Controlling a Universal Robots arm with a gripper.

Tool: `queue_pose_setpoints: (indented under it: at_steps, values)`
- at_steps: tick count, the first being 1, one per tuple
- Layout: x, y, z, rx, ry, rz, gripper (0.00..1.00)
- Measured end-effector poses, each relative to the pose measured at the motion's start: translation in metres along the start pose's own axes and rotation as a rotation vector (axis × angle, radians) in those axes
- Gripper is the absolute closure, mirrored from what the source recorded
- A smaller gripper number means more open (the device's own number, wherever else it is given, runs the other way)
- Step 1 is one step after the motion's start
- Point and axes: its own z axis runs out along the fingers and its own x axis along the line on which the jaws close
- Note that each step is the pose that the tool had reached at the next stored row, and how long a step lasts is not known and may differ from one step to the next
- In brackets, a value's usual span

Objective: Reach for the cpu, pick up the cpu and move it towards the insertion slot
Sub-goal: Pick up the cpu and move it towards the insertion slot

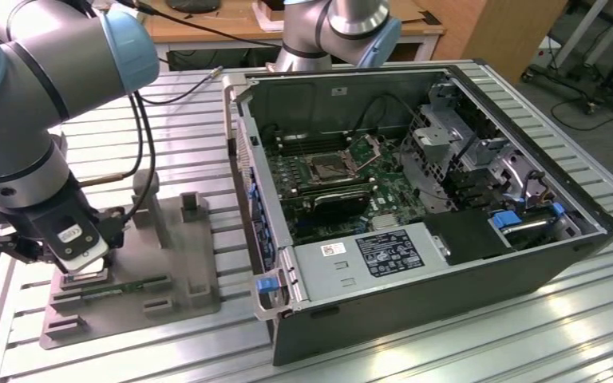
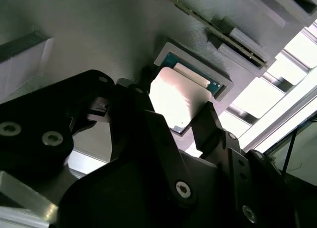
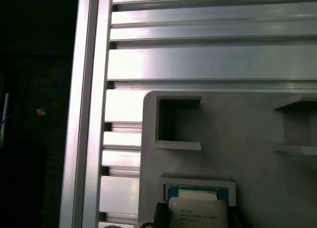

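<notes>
The cpu (image 2: 173,101) lay flat in the square recess of the fixture (image 1: 184,299), which presumably located it for a straight grasp from above. The gripper (image 1: 83,274) stood directly over it, with one of its fingers (image 2: 205,124) at each opposite edge; whether they clamped it could not be told. The slot (image 1: 322,169) sat well apart inside the case (image 1: 445,271), its plate raised. Print on the cpu lid was illegible.

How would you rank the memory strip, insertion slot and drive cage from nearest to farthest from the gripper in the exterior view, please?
1. Memory strip, beside the gripper.
2. Insertion slot, exterior view's middle.
3. Drive cage, that view's right.
</notes>
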Motion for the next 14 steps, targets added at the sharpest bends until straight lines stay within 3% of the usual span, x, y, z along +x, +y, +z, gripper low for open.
queue_pose_setpoints:
  at_steps: [14]
  values:
    - [0.0, -0.0002, 0.0, 0.0001, -0.0002, 0.005, 0.45]
